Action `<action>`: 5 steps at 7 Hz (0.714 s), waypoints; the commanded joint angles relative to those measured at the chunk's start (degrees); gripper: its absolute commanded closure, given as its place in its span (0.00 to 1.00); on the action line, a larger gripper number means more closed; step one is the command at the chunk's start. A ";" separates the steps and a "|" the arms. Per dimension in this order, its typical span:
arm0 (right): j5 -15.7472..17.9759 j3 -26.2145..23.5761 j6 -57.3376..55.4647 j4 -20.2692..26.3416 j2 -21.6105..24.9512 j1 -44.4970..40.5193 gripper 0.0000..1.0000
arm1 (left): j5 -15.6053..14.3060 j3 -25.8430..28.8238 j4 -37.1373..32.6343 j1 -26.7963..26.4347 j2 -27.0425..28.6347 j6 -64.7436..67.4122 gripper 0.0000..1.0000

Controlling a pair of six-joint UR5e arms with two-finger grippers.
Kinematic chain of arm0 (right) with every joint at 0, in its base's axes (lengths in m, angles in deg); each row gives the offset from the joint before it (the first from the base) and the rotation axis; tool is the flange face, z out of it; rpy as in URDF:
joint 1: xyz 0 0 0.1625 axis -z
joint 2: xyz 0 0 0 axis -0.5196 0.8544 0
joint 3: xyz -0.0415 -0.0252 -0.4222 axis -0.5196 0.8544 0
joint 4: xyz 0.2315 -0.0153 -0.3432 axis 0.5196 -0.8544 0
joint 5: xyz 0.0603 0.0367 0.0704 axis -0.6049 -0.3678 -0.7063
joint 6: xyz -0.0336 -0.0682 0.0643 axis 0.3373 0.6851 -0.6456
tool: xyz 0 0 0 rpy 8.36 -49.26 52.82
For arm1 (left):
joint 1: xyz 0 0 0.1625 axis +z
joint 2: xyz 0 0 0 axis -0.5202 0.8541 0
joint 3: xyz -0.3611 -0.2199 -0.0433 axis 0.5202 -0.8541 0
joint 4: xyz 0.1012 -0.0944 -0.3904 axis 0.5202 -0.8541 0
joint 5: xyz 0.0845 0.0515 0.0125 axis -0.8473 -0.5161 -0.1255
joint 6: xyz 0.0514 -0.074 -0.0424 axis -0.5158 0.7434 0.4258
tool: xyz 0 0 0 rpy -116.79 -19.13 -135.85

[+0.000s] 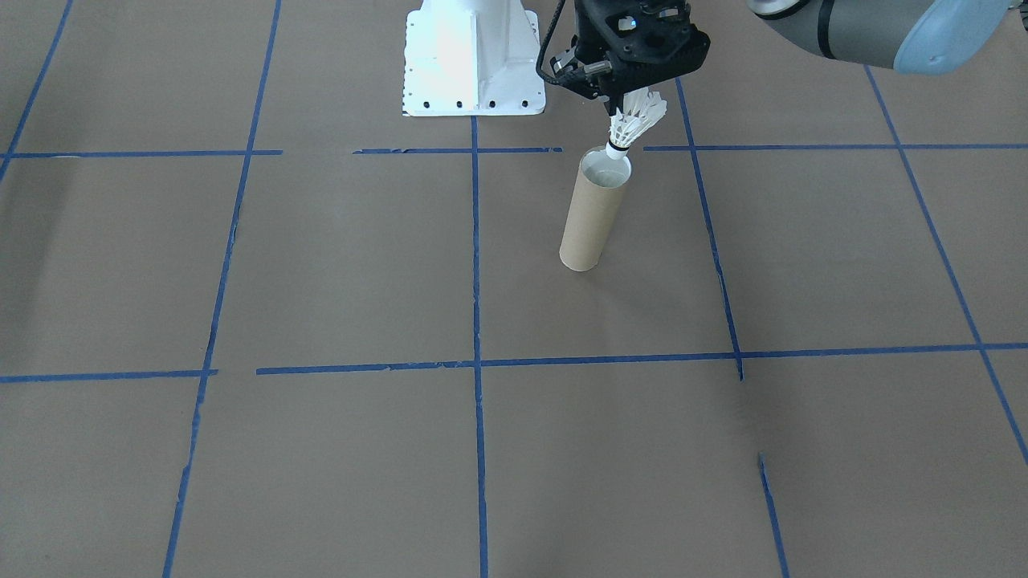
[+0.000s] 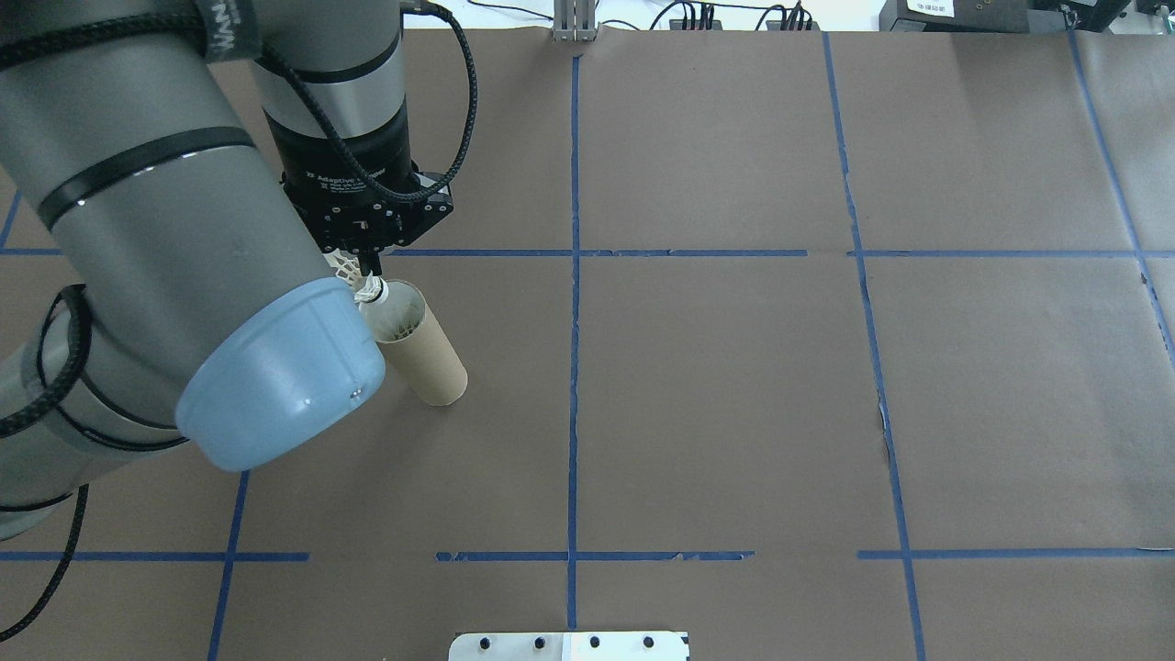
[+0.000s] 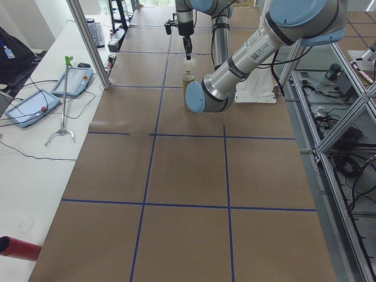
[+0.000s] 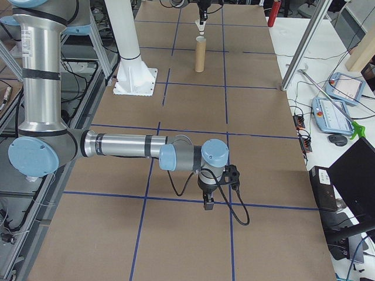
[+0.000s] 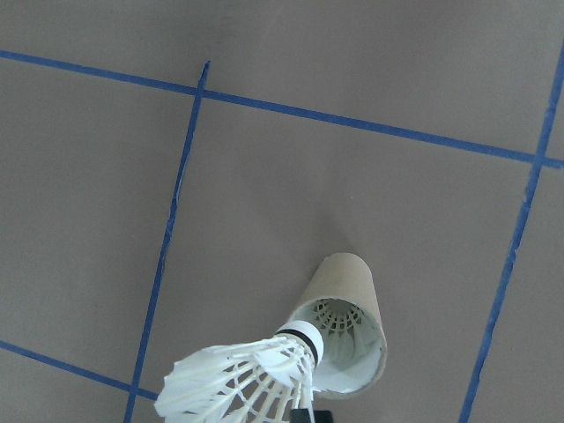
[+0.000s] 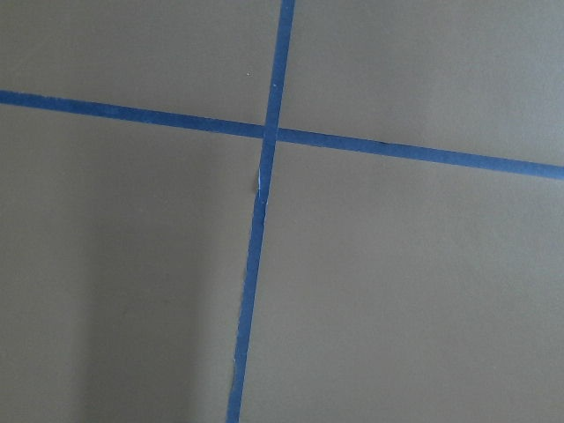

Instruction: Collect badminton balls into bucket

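The shuttlecock (image 1: 634, 124) hung cork-down right over the mouth of the tube (image 1: 594, 215), its rounded tip at or just inside the rim and its feather skirt leaning away from upright. It was white, with a thin dark band above the cork, and the skirt flared wide and looked light and easily crushed. The left tool (image 1: 619, 103) was closed on the feather end and carried it. The tube stood upright on the desk (image 1: 337, 273), brown outside and whitish within; the left wrist view seemed to show another shuttlecock (image 5: 339, 319) already nested inside. The step in hand looked like the drop: the next move would call for squaring the cork with the opening, then letting go so the skirt slid in without catching the rim or tipping the narrow tube. The right tool (image 4: 208, 205) hung over bare desk well apart; whether it was open could not be told.
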 commanded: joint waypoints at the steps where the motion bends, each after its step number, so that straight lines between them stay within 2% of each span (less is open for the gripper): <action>1: 0.00 -0.03 0.00 0.00 0.00 0.00 0.00 | -0.11 2.03 0.08 0.33 -0.05 -0.02 1.00; 5: 0.00 0.05 0.00 0.00 0.00 0.00 0.00 | -0.11 3.26 -0.44 1.65 -1.02 -0.02 1.00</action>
